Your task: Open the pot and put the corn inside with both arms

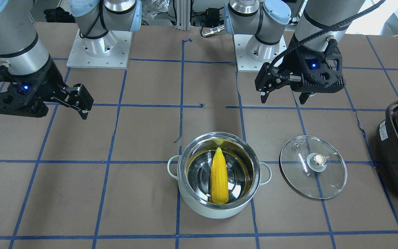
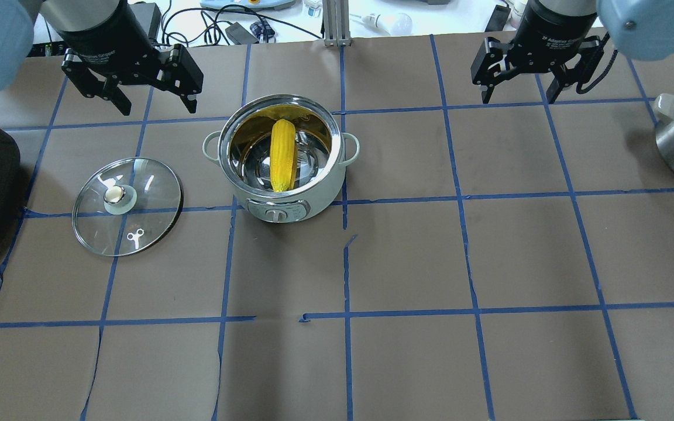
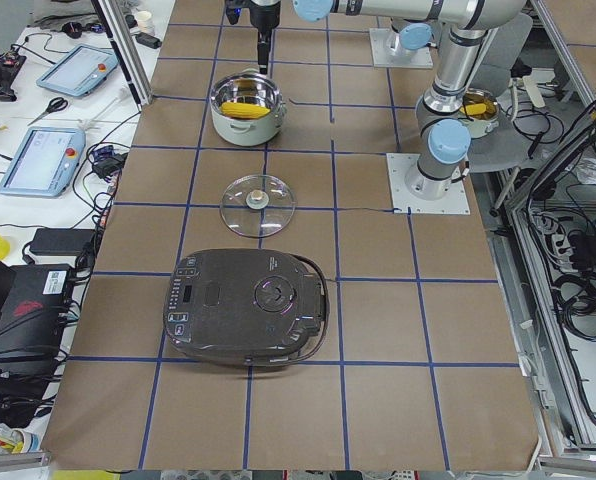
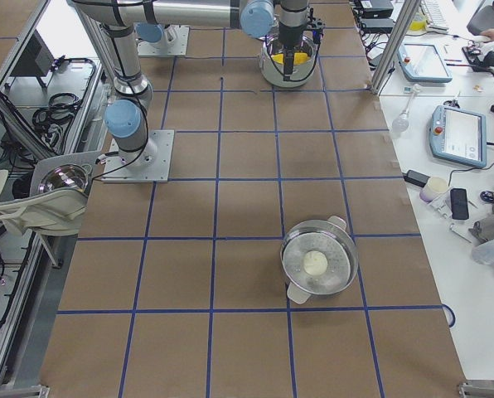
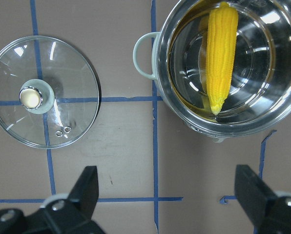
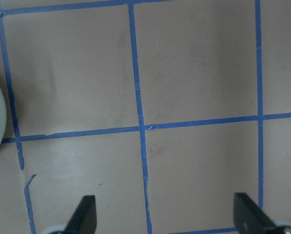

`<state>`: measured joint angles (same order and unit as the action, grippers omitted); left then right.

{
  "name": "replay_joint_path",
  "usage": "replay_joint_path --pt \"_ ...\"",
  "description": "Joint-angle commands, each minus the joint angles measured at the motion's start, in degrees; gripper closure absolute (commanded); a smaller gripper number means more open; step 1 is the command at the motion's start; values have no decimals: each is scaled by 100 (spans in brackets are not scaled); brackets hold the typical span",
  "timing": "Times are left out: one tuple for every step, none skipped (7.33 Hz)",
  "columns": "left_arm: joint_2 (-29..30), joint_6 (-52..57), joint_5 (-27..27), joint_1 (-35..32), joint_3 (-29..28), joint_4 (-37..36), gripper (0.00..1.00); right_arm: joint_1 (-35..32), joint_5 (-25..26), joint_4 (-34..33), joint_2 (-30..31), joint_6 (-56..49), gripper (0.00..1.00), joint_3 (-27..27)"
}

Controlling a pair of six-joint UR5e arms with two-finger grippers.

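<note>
The corn (image 2: 282, 155) is seen lying inside the open pot (image 2: 278, 207), its pointed tip turned toward the robot's bases. The glass lid (image 2: 150, 199) is laid flat on the bench (image 2: 407, 257), knob up, just beside the pot on the robot's left and not touching it. The left tool (image 2: 157, 106) is held above the bench, near both pot and lid but clear of them, its jaws spread wide with nothing between. The right tool (image 2: 517, 96) is held well apart from the pot on the other side, likewise released and empty.
</note>
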<state>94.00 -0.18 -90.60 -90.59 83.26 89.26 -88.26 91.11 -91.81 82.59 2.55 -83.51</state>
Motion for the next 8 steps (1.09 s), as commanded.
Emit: replay_joint_path --pt "-22 0 -1 -3 15 4 0 -15 -14 146 55 0 0 62" --pt "-22 0 -1 -3 15 4 0 -33 -6 181 55 0 0 54" --pt "-22 0 -10 15 24 4 0 -7 -14 190 55 -17 0 89" --pt "-22 0 -10 6 24 4 0 -33 12 234 55 -18 0 54" --pt "-22 0 -1 6 24 12 0 -24 -23 330 64 -18 0 80" --pt "-31 0 -1 6 24 21 0 -42 -93 313 64 -9 0 54" --pt "-22 0 -10 6 24 13 0 -33 -76 313 55 -17 0 54" --pt "-31 0 -10 6 24 21 0 -42 -85 322 38 -18 0 19"
